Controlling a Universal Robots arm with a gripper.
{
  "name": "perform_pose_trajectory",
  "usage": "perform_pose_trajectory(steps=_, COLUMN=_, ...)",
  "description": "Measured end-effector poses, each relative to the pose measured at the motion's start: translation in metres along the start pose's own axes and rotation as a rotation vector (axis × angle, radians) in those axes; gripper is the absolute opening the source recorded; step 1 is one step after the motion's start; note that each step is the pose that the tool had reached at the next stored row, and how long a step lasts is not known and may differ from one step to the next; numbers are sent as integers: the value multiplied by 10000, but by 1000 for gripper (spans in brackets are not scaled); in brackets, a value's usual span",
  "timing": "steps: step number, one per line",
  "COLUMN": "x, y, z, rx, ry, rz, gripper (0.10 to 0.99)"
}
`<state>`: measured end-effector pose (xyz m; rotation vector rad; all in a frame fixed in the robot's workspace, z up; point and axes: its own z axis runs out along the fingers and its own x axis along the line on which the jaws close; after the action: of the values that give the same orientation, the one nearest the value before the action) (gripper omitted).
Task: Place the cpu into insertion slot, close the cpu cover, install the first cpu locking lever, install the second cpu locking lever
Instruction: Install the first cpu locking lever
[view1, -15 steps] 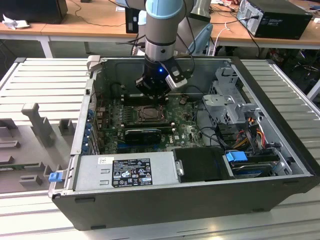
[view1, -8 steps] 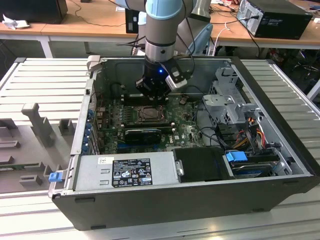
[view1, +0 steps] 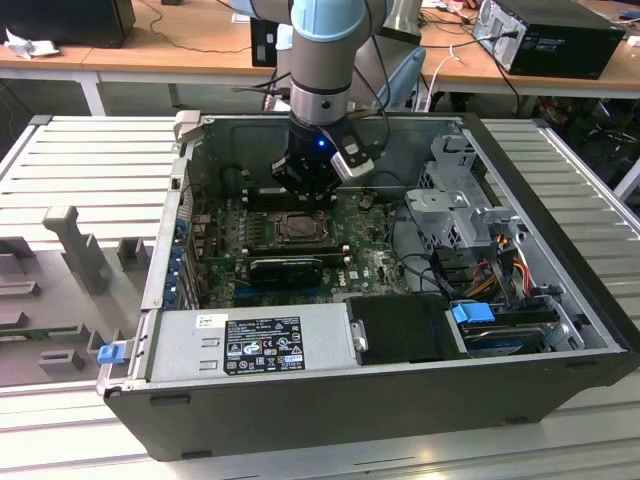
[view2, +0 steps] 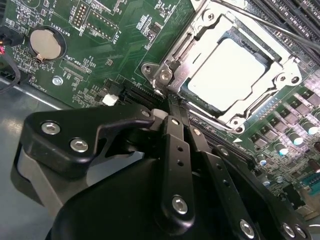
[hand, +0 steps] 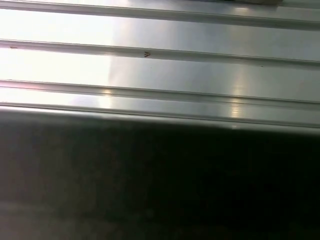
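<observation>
In the exterior view my gripper (view1: 303, 200) hangs inside the open computer case, just above the far edge of the insertion slot (view1: 298, 229). In the second wrist view the pale cpu (view2: 230, 75) lies flat in the insertion slot (view2: 240, 119), and the grey cpu cover (view2: 287, 67) lies down around it. A thin metal locking lever (view2: 270, 22) runs along the socket's far side. My gripper (view2: 175, 107) is shut, its black fingers pressed together with nothing visible between them, the tips right at the socket's corner bracket (view2: 162, 75).
A long black card (view1: 285, 268) sits in front of the socket, with the grey power supply (view1: 250, 345) nearer. A drive cage (view1: 460, 210) and cables fill the exterior view's right. A coin battery (view2: 46, 42) lies on the board. Ribbed metal table (hand: 160, 65) surrounds the case.
</observation>
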<state>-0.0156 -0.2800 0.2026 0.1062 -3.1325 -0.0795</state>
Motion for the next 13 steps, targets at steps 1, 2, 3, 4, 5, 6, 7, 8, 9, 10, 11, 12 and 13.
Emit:
perform_pose_trajectory(steps=1, x=0, y=2, z=-17, rx=-3, ry=-1, rz=0, gripper=106)
perform_pose_trajectory(steps=2, x=0, y=3, z=-45, rx=-1, ry=0, rz=0, gripper=106)
perform_pose_trajectory(steps=3, x=0, y=5, z=-92, rx=1, ry=0, rz=0, gripper=106)
perform_pose_trajectory(steps=4, x=1, y=8, z=-149, rx=3, ry=1, rz=0, gripper=106)
perform_pose_trajectory(steps=5, x=1, y=10, z=-195, rx=5, ry=1, rz=-1, gripper=106)
perform_pose_trajectory(steps=6, x=0, y=10, z=-197, rx=4, ry=0, rz=-1, gripper=106)
perform_pose_trajectory(steps=7, x=1, y=4, z=-198, rx=4, ry=0, rz=-3, gripper=106)
perform_pose_trajectory(steps=8, x=1, y=-4, z=-198, rx=5, ry=1, rz=-2, gripper=106)
perform_pose_trajectory(steps=9, x=2, y=-15, z=-197, rx=8, ry=1, rz=-1, gripper=106)
perform_pose_trajectory(steps=10, x=3, y=-19, z=-197, rx=11, ry=1, rz=0, gripper=106)
perform_pose_trajectory(steps=11, x=3, y=-24, z=-198, rx=12, ry=2, rz=-1, gripper=106)
perform_pose_trajectory(steps=12, x=3, y=-27, z=-198, rx=13, ry=2, rz=-1, gripper=106)
perform_pose_trajectory(steps=13, x=3, y=-30, z=-198, rx=12, ry=2, rz=-1, gripper=106)
